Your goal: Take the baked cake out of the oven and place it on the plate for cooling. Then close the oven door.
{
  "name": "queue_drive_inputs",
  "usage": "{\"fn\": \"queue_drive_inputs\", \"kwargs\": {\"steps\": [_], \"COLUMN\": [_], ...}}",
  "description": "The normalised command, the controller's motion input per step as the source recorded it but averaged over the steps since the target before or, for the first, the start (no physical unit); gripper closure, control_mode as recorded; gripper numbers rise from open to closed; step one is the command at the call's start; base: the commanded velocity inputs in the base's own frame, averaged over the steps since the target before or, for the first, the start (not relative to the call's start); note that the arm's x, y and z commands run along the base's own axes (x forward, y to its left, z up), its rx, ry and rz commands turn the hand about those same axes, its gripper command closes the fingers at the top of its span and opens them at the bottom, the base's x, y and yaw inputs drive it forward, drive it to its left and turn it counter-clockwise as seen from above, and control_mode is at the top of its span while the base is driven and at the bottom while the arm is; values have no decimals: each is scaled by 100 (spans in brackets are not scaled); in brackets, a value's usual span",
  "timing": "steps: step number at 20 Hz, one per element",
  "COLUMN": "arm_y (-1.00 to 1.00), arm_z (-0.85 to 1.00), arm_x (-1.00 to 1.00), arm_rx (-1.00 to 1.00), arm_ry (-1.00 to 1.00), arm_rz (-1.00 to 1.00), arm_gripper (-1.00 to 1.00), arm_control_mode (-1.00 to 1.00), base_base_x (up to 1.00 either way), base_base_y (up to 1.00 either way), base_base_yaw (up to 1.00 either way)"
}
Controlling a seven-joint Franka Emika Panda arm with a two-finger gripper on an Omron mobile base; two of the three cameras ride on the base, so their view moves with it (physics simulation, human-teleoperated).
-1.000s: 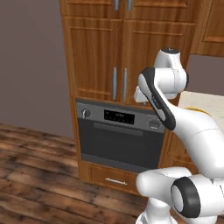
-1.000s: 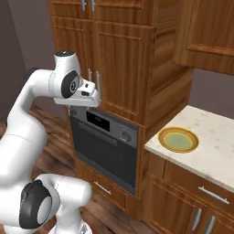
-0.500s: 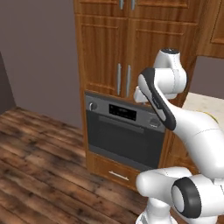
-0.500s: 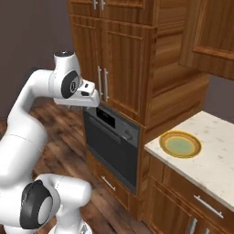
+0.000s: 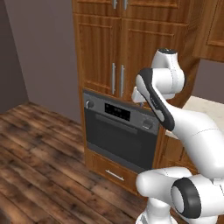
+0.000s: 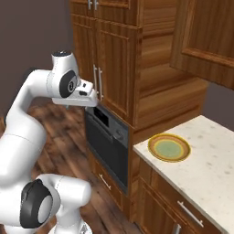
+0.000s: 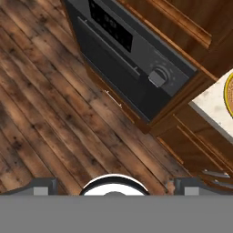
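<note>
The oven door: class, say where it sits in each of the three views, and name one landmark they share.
Left base view: oven door, shut, near the centre below the display.
Right base view: narrow dark panel, left of centre, beside the counter.
Hand view: slanted across the top.
Shared landmark: the drawer under the oven.

I face the oven, set in tall cabinetry, its oven door shut. Two cabinet doors sit above it, a drawer below it. To the right of the oven runs a counter; the plate lies on it near its left end. More drawers sit under the counter, a wall cabinet hangs above it. Wood floor spreads left and near. My gripper hangs in front of the cabinetry, above the oven.
</note>
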Motion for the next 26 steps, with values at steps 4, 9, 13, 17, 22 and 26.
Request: {"fn": "queue_drive_inputs", "kwargs": {"steps": [4,9,13,17,22,26], "arm_y": [0,0,0,0,0,0], "arm_z": [0,0,0,0,0,0], "arm_x": [0,0,0,0,0,0], "arm_rx": [0,0,0,0,0,0], "arm_ry": [0,0,0,0,0,0], "arm_rz": [0,0,0,0,0,0], "arm_gripper": [-100,-100,-100,-100,-100,-100], "arm_control_mode": [100,100,100,100,100,100], "base_base_x": [1,10,4,1,0,9], "base_base_y": [-61,-45,-56,-60,-29,-22], "base_base_yaw": [19,12,11,10,6,4]}}
